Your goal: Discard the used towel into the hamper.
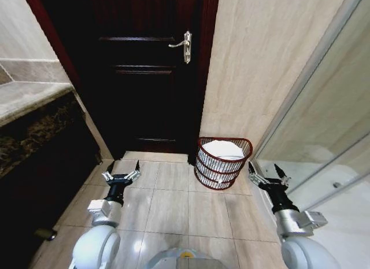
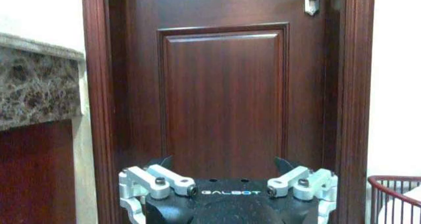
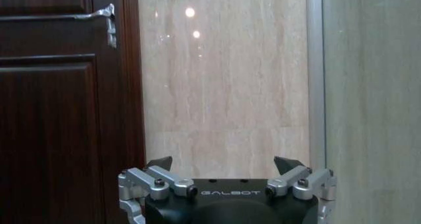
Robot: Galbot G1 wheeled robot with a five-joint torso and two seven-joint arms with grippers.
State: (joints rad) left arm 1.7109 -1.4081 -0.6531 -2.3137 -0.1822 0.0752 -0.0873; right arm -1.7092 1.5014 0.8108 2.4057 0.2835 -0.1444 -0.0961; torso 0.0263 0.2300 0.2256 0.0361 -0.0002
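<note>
Tiled bathroom floor (image 1: 173, 205), dark door (image 1: 144, 78) ahead. Left gripper (image 1: 122, 172) and right gripper (image 1: 267, 174) hover low, jaws spread wide, both empty. Hamper (image 1: 222, 170) stands between them, nearer the right, against the wall, white towel (image 1: 222, 149) inside.
</note>
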